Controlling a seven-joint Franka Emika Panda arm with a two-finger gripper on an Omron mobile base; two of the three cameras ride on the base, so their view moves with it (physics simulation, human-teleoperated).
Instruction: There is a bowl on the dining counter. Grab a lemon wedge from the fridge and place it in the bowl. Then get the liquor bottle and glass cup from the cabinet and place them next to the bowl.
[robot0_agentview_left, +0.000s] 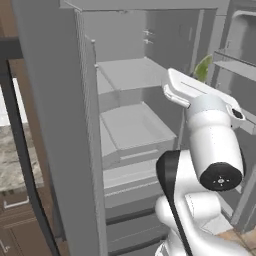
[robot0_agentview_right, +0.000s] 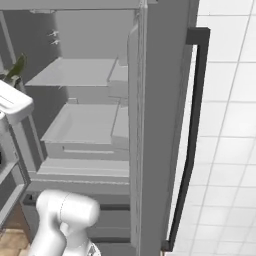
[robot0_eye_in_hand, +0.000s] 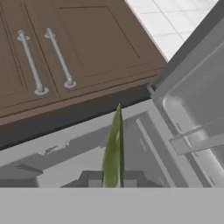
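Pinching a thin yellowish-green lemon wedge (robot0_eye_in_hand: 114, 148) between its dark fingertips, the gripper (robot0_eye_in_hand: 113, 179) has its jaws nearly together, clamped on the sliver's lower end, so the wedge stands straight up from between them. It looks feather-light and soft (a slice like that would likely be slick with juice too), so I'd guess a gentle hold low on its thicker part suits it best; squeezing harder would probably crush it or let it squirt out sideways.

Just beyond the jaws lie the pale grey shelves and ledges of the open fridge (robot0_agentview_left: 135, 125), with a door bin and its rails off to one side of the wedge. Farther past the tip of the wedge is a dark brown cupboard front (robot0_eye_in_hand: 78, 48) with two long metal handles, and a patch of white tile beyond that.

From the base, the white arm (robot0_agentview_left: 210, 140) reaches up in front of the fridge shelves, a greenish smear (robot0_agentview_left: 202, 67) showing near its far end, which may be the wedge. The fridge door (robot0_agentview_right: 165, 125) stands open with its dark handle, against a white tiled wall (robot0_agentview_right: 230, 100).
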